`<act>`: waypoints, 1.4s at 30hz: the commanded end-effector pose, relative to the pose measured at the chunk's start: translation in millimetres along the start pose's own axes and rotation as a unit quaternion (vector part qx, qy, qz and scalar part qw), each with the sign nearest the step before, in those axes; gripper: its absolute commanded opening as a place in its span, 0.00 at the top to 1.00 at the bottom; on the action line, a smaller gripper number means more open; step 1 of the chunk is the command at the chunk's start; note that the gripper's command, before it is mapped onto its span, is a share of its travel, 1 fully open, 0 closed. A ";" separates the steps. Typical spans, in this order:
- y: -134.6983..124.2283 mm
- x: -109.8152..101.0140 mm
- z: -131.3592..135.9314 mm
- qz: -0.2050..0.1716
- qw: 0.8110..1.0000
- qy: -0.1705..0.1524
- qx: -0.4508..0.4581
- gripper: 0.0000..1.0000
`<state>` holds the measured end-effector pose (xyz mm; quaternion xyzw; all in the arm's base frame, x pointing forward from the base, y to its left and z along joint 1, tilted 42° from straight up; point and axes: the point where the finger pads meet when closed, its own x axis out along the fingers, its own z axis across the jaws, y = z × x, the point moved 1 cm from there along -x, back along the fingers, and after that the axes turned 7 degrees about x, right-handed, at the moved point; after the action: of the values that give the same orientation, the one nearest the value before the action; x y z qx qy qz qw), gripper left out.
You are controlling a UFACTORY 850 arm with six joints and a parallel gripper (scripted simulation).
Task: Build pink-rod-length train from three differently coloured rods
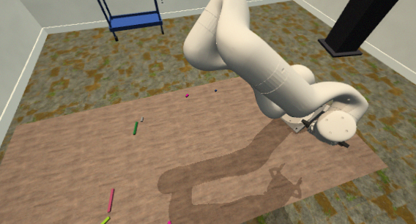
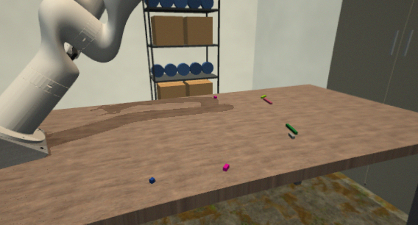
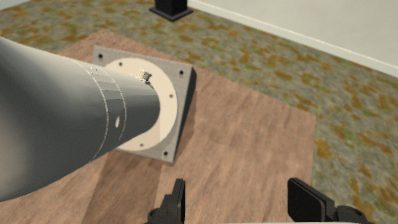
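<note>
My gripper (image 1: pixel 324 134) (image 3: pixel 236 196) is open and empty, high above the table near the arm's base. A green rod (image 1: pixel 135 128) (image 2: pixel 291 129) lies flat with a short grey rod (image 1: pixel 142 119) (image 2: pixel 291 136) near one end, a small gap between them. A pink rod (image 1: pixel 110 200) (image 2: pixel 268 101) lies farther off, a lime rod (image 1: pixel 105 220) (image 2: pixel 263 96) close to its end at an angle. One magenta rod (image 1: pixel 187 95) (image 2: pixel 226 167) and a blue rod (image 1: pixel 215 90) (image 2: pixel 151 180) lie apart near one long edge. Another magenta rod (image 1: pixel 169 222) (image 2: pixel 215 97) lies near the opposite edge.
The arm's base plate (image 2: pixel 26 155) (image 3: pixel 182 80) stands on the wooden table (image 1: pixel 73 154) (image 2: pixel 184 144) (image 3: pixel 240 135). The arm's shadow falls across the table. A blue cart (image 1: pixel 135 22), a black column (image 1: pixel 357 23) and a shelf rack (image 2: pixel 184 45) stand beyond the table.
</note>
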<state>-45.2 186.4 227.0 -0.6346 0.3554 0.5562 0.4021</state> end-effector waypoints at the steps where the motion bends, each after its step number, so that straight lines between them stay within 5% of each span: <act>1: 0.0 -0.4 0.5 0.000 1.000 -0.001 0.000 0.00; 25: 11.3 -2.0 3.8 0.006 1.000 0.002 -0.021 0.00; 34: 64.8 -8.6 11.5 0.028 0.993 0.014 -0.117 0.00; 42: 146.8 -16.1 -0.1 0.054 0.965 0.038 -0.254 0.00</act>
<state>-151.2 142.1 226.9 -0.7035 0.2709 0.6175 0.2242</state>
